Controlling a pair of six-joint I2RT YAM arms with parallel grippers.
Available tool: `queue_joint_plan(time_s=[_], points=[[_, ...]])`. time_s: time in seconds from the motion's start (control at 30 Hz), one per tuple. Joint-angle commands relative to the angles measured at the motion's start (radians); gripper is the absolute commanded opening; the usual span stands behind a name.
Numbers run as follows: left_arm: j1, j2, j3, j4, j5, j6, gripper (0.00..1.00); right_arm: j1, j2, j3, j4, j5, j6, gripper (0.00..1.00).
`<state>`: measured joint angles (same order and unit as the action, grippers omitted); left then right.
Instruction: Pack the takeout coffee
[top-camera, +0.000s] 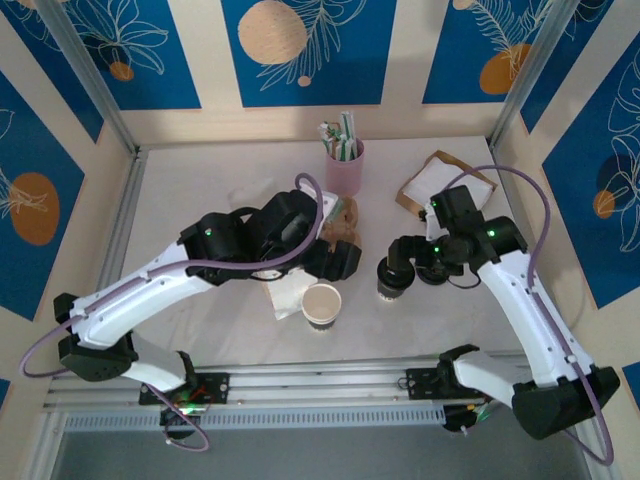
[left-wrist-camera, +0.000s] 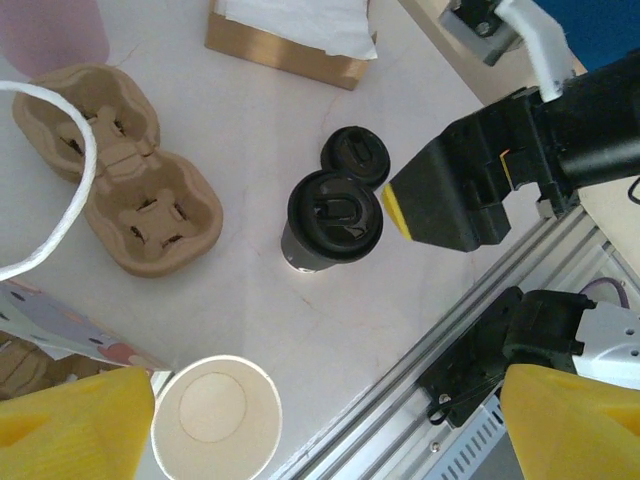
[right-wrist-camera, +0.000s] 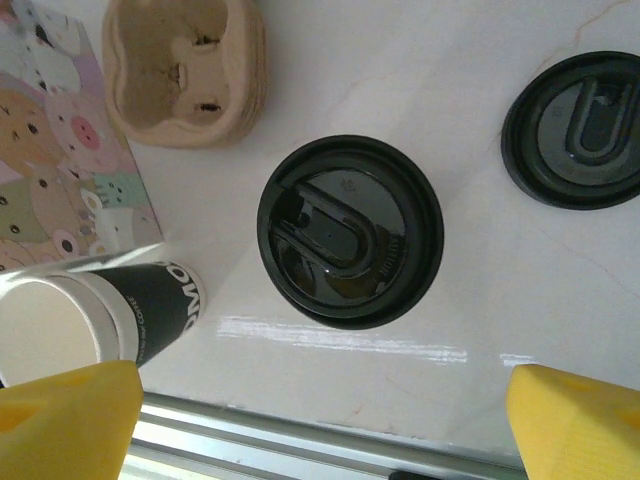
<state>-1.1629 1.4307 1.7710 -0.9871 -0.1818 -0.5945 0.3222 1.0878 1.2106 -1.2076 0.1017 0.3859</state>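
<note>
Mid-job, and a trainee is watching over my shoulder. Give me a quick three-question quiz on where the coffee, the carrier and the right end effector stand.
1. True or false: the takeout coffee sits in the cardboard carrier.
2. What lies on the table right beside the takeout coffee? A) a spare black lid B) a spoon C) a sugar packet
3. Fill in: the right end effector, above the coffee, is ____ (open or shut).

Key
1. False: it stands on the table, apart from the carrier.
2. A
3. open
</note>
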Motion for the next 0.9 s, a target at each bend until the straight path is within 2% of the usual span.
queue_joint_plan(time_s=[0.0, 0.23, 0.43, 0.63, 0.87], points=[[-0.008, -0.054, -0.01, -0.037, -0.034, 0.023, 0.91, 0.023, 0.045, 0.01, -0.007, 0.004, -0.047, 0.94], [0.029, -0.119, -0.039, -0.058, -0.018, 0.101, 0.95, 0.035, 0.14, 0.05, -0.042, 0.023, -0.057, 0.94], [0.082, -0.198, -0.152, 0.01, 0.002, 0.142, 0.96, 0.048, 0.213, 0.1, -0.095, 0.048, -0.066, 0.94], [0.108, -0.326, -0.296, 0.038, -0.061, 0.106, 0.97, 0.07, 0.248, 0.103, -0.108, 0.093, -0.06, 0.94], [0.173, -0.395, -0.38, 0.011, -0.008, 0.047, 0.98, 0.111, 0.336, 0.165, -0.134, 0.111, -0.067, 0.94]])
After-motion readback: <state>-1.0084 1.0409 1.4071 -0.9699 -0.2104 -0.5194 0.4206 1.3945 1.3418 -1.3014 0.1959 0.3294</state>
